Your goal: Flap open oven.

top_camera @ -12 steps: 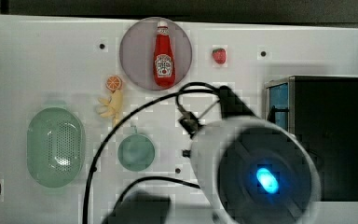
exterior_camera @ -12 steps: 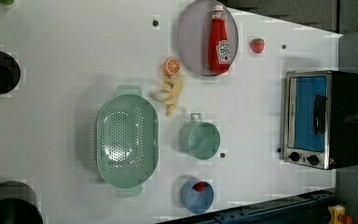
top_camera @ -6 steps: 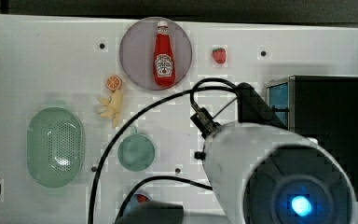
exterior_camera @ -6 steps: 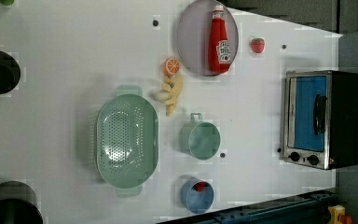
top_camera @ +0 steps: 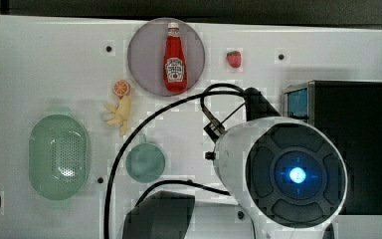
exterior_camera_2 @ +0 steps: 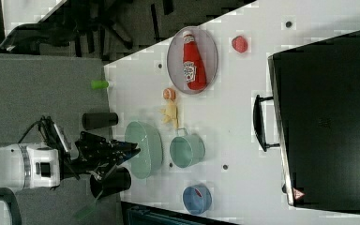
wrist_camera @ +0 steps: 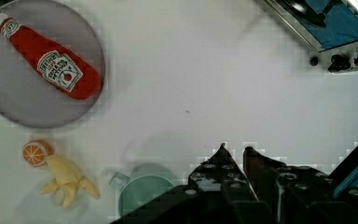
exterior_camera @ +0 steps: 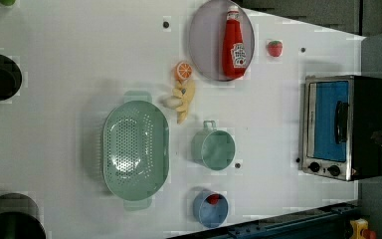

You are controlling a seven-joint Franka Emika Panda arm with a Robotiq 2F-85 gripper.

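A white table (exterior_camera: 79, 45) carries the scene, with dark floor beyond its edges. The oven (exterior_camera: 342, 127) sits at the left view's right edge of the table, its blue glass door (exterior_camera: 331, 119) flat against the silver frame, the dark bar handle (exterior_camera: 341, 122) across it and two black knobs (exterior_camera: 323, 169) beside the glass. In the right view the handle stands out from the closed front.

The arm (top_camera: 283, 174) hangs over the table in the top view, its round wrist housing with a blue light covering the space just beside the oven's front, a black cable (top_camera: 129, 149) looping off it. In the right view the white forearm lies level, with the gripper (exterior_camera_2: 132, 152) pointing toward the table, well apart from the oven. In the wrist view the gripper (wrist_camera: 233, 150) has its two dark fingertips drawn close, a narrow gap between them and nothing in it; they hover above bare tabletop, the oven's knobs and door corner far off.

A ketchup bottle (exterior_camera: 234, 45) lies on a grey plate (exterior_camera: 201, 45).
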